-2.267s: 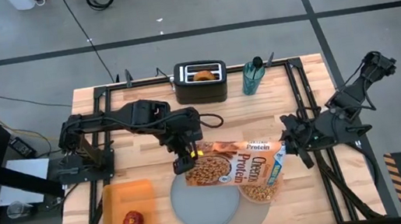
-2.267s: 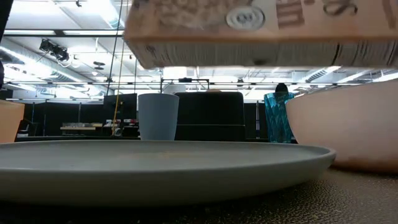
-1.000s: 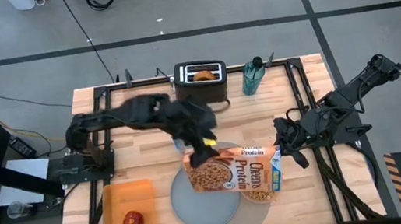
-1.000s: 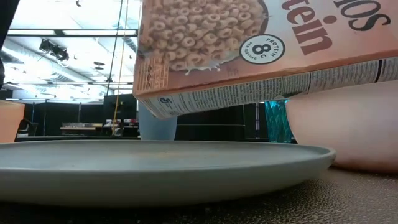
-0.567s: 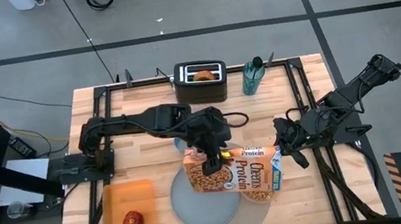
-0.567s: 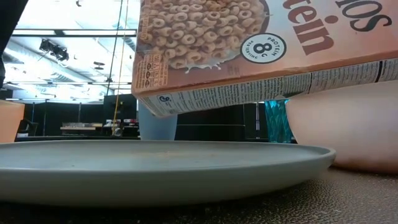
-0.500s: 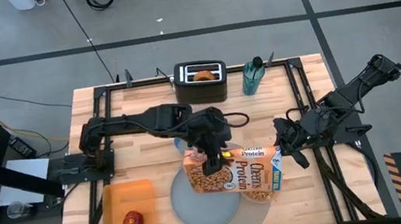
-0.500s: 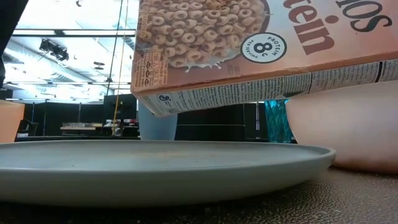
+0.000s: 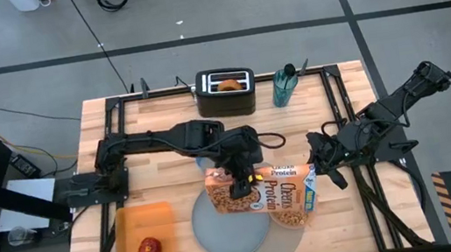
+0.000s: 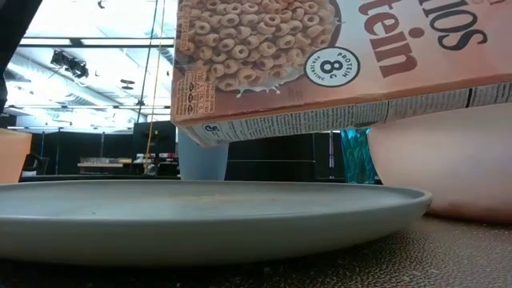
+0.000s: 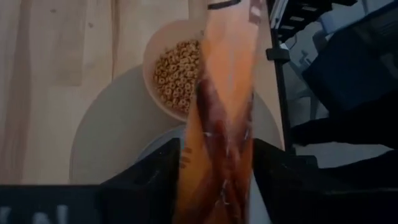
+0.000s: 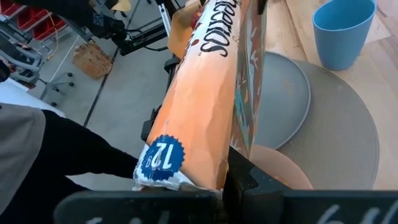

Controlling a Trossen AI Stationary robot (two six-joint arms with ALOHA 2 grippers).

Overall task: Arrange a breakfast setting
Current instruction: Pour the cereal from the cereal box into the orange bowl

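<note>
You see both arms meeting over the middle of the counter (image 9: 154, 118) on a cereal box (image 9: 275, 194) held in the air above the setting. The left end effector (image 9: 239, 177) sits at the box's left end; in its wrist view its two fingers (image 11: 152, 180) stand on either side of the box edge, but you cannot tell whether they press on it. The right end effector (image 9: 317, 159) is closed tight on the box's right end, pinching the top edge.

Under the box, the round grey plate (image 9: 231, 227) lies on the larger grey mat (image 9: 287, 239) at the near middle of the counter. The pink bowl (image 11: 171, 68) sits on the mat just right of the plate, with cereal rings in it. The blue tumbler (image 12: 344, 30) stands just beyond the mat's far edge.

At the near left, the red apple (image 9: 148, 249) rests on the orange tray (image 9: 129, 228). At the far edge, the black toaster (image 9: 225, 93) holds the bagel half (image 9: 226, 82), and a teal bottle (image 9: 285, 87) stands to its right.
</note>
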